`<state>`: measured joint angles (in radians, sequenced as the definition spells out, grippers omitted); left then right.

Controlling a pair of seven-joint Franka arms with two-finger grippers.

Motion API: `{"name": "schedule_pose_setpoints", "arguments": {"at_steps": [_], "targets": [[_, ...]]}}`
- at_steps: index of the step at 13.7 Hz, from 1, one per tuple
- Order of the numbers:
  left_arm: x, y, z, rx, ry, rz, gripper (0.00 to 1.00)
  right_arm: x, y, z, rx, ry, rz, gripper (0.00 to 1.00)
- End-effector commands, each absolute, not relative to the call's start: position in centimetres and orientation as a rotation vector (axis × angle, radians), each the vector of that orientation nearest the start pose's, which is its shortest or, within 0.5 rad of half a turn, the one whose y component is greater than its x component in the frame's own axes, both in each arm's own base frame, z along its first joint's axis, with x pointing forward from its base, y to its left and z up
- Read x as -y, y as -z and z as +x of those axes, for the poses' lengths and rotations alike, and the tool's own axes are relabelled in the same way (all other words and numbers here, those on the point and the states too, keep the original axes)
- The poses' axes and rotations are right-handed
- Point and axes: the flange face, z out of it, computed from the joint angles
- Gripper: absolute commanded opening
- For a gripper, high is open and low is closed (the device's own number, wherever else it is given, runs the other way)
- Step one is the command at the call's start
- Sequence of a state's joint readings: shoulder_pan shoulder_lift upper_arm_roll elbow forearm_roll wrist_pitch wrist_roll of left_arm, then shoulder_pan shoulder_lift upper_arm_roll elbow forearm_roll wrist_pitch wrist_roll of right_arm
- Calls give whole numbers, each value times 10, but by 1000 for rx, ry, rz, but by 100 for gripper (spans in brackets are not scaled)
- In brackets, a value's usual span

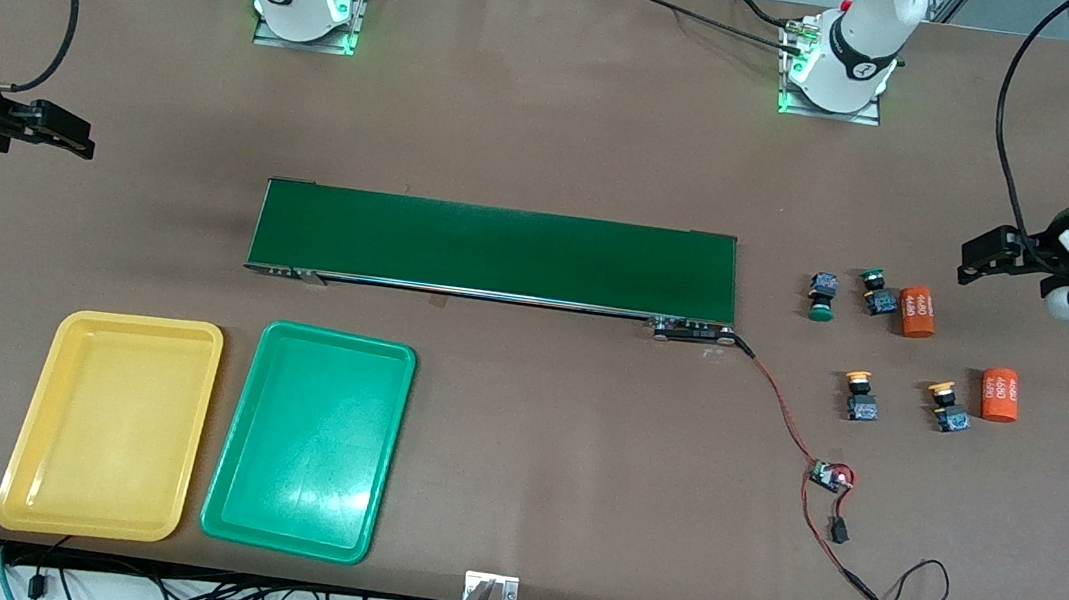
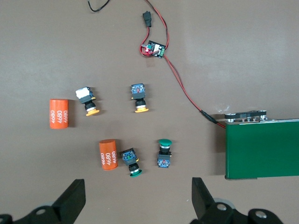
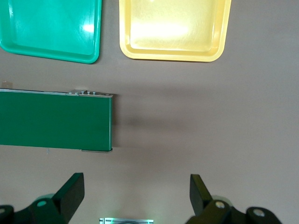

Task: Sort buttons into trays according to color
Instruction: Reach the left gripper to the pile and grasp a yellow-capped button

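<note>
Front view: two green-capped buttons and two yellow-capped buttons, black-and-blue bodies, lie on the table near the left arm's end, among two orange cylinders. Yellow tray and green tray sit side by side, empty, toward the right arm's end, nearer the camera than the conveyor belt.

Left wrist view: left gripper, jaws wide, holds nothing above the buttons.

Right wrist view: right gripper, jaws wide, empty, over bare table.

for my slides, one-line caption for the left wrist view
Open left gripper over four unsorted buttons, two green and two yellow, beside two orange cylinders.
</note>
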<state>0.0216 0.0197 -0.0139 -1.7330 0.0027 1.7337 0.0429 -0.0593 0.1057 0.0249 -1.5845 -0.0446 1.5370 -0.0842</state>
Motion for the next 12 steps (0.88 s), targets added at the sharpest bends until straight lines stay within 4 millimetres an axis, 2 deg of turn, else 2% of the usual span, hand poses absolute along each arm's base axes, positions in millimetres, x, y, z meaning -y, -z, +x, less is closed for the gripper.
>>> {"name": "schedule_pose_setpoints", "arguments": {"at_steps": [1, 3, 6, 7, 9, 12], "targets": [[-4, -551, 561, -68, -16, -3149, 100, 34, -560, 571, 52, -250, -3165, 100], [-4, -551, 561, -70, -19, -3149, 100, 30, -568, 570, 61, -221, -3170, 100], [-5, -546, 563, -49, -33, -3149, 100, 25, -568, 574, 102, -186, -3182, 100], [-8, -519, 577, -36, -112, -3149, 100, 18, -567, 575, 124, -178, -3183, 100], [-8, -508, 590, -39, -246, -3143, 100, 9, -562, 580, 153, -154, -3186, 100], [-16, -452, 623, -18, -368, -3132, 100, -9, -549, 588, 205, -167, -3223, 100]]}}
